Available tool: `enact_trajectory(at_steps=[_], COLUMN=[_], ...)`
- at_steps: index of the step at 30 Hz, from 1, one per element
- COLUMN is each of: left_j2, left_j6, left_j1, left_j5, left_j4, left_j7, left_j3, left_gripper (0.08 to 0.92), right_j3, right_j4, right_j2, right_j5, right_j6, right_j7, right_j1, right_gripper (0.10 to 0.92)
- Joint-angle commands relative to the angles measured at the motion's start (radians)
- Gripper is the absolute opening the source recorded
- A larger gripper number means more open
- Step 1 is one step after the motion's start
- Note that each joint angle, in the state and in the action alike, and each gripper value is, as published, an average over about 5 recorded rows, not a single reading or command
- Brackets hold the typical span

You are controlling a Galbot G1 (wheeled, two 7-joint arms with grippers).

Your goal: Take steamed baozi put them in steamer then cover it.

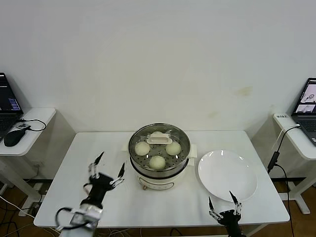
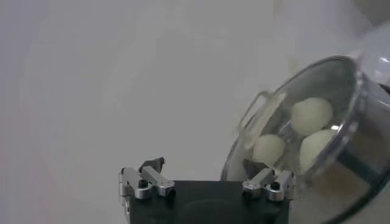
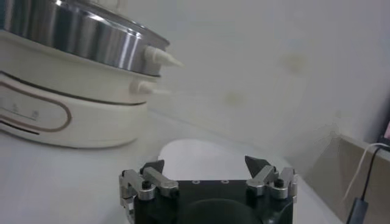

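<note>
The steamer [image 1: 159, 174], a steel pot on a cream base, stands mid-table with the glass cover [image 1: 159, 133] resting on it, cream handle [image 1: 159, 139] on top. Through the glass I see four baozi [image 1: 142, 148] [image 1: 173, 147] [image 1: 157, 162] on the perforated tray. My left gripper [image 1: 112, 160] hovers open and empty just left of the pot. In the left wrist view the left gripper [image 2: 205, 161] points past the cover [image 2: 341, 79] and the baozi [image 2: 312, 115]. My right gripper [image 1: 220, 198] is open and empty at the table's front right, near the plate.
An empty white plate [image 1: 227, 175] lies to the right of the steamer, also in the right wrist view as the plate [image 3: 201, 152] ahead of the right gripper [image 3: 205, 161]. Side desks with laptops [image 1: 6, 106] flank the table. A cable [image 1: 274, 158] hangs at the right edge.
</note>
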Motion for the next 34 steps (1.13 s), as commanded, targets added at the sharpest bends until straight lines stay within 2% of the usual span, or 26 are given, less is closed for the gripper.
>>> enact_trajectory(at_steps=[1, 9, 25, 34], left_j2=[-0.076, -0.079, -0.102, -0.083], left_j6=[-0.198, -0.199, -0.200, -0.195], left_j1=[0.296, 0.217, 0.283, 0.288], left_j5=[-0.555, -0.582, -0.507, -0.495], left_j4=[-0.001, 0.144, 0.116, 0.120], left_j7=[-0.129, -0.060, -0.042, -0.032], left_j3=[-0.185, -0.169, -0.166, -0.184], left_gripper=[0.823, 0.823, 0.823, 0.823], right_j3=[-0.043, -0.085, -0.123, -0.107], right_j4=[0.093, 0.093, 0.173, 0.151], right_j2=[-0.102, -0.099, -0.116, -0.109], right_j5=[0.131, 0.074, 0.160, 0.129], right_j6=[-0.026, -0.013, -0.103, -0.102], right_j7=[-0.023, -0.008, -0.039, -0.036], right_j1=[-0.081, -0.084, -0.096, -0.086], right_gripper=[0.823, 0.823, 0.823, 0.823])
